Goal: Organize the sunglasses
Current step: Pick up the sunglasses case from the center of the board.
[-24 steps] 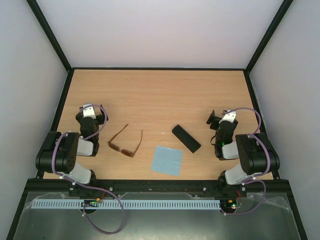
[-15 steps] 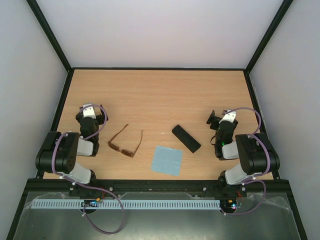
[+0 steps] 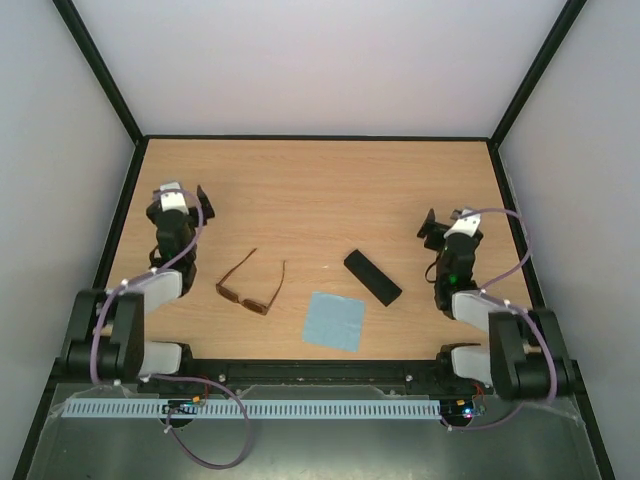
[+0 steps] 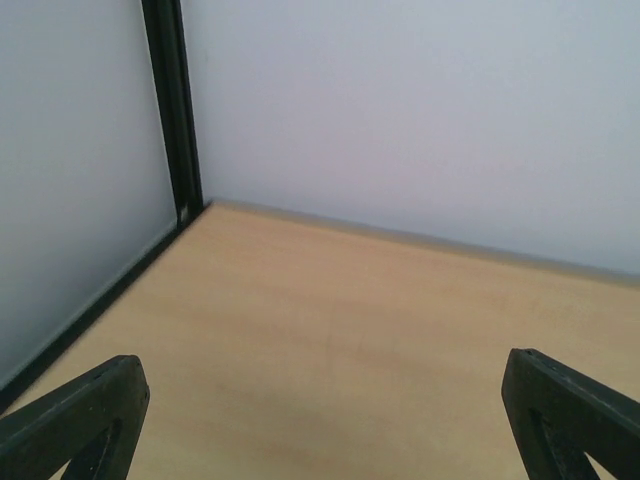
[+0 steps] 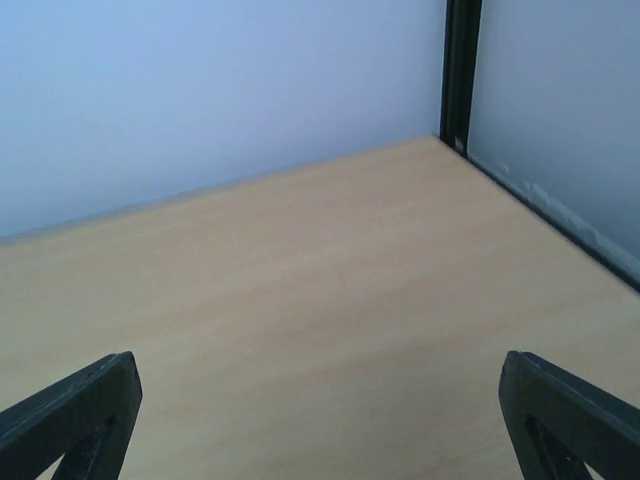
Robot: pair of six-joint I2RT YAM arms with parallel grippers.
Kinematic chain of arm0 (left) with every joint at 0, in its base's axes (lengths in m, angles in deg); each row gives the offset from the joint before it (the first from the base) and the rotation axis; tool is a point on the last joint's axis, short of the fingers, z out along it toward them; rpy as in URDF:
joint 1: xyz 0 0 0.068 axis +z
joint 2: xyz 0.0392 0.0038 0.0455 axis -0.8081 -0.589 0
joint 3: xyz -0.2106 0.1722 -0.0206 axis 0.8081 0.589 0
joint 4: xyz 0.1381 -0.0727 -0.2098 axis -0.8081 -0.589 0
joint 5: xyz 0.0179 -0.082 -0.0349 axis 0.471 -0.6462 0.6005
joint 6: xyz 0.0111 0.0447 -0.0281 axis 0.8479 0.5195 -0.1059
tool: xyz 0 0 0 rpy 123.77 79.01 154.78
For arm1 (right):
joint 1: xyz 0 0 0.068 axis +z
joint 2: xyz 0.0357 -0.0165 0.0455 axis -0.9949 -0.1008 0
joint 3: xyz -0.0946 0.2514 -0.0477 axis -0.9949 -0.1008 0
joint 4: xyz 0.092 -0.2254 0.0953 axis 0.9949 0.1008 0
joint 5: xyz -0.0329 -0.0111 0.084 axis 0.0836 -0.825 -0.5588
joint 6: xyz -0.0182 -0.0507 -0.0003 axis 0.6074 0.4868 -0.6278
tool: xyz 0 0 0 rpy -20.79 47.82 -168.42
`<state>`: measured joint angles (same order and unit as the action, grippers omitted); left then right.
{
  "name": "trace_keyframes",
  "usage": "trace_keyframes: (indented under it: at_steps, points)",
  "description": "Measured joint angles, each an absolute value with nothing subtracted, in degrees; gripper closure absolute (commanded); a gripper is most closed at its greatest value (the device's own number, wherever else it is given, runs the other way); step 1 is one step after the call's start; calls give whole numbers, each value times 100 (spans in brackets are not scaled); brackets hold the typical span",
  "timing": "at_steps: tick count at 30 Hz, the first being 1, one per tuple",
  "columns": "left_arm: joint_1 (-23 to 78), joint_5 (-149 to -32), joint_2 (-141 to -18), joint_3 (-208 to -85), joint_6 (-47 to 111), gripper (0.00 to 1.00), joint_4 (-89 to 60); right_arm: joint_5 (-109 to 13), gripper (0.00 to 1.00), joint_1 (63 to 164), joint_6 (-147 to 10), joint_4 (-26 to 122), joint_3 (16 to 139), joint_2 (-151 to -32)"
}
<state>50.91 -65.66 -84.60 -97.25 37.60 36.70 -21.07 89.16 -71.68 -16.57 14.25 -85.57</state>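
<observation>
Both of our grippers stand spread wide, pinching nothing: the left gripper point(image 4: 320, 425) and the right gripper point(image 5: 320, 420) each look over bare wood. We see the sunglasses point(image 3: 244, 298), brown and amber-tinted with thin arms unfolded, lying left of centre beside the left arm. We count one pair, one black case point(image 3: 372, 277) and one blue cloth point(image 3: 334, 320). Around the light wooden table point(image 3: 320, 190) stand pale walls and black posts.

Wooden table point(image 3: 320, 180) carries 3 things – brown sunglasses point(image 3: 250, 284) at left, light blue cloth point(image 3: 334, 321) near front, black case point(image 3: 372, 277) just right.
</observation>
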Motion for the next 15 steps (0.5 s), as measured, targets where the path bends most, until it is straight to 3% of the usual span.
trace_keyframes:
  at_steps: [4,9,15]
  points:
    - [5027,-6633,-7343,-10391,3283,1,2577,-2446,1,8914,-7485,428,2577,-7442]
    - [4774,-6889,-6607,-11320,2346,1,984,-3600,1,8919,-8036,2343,4004,-6870]
    - [4547,-8424,-6318,-11939,1380,1,-428,-5049,1,8921,-8559,4015,4553,-6859]
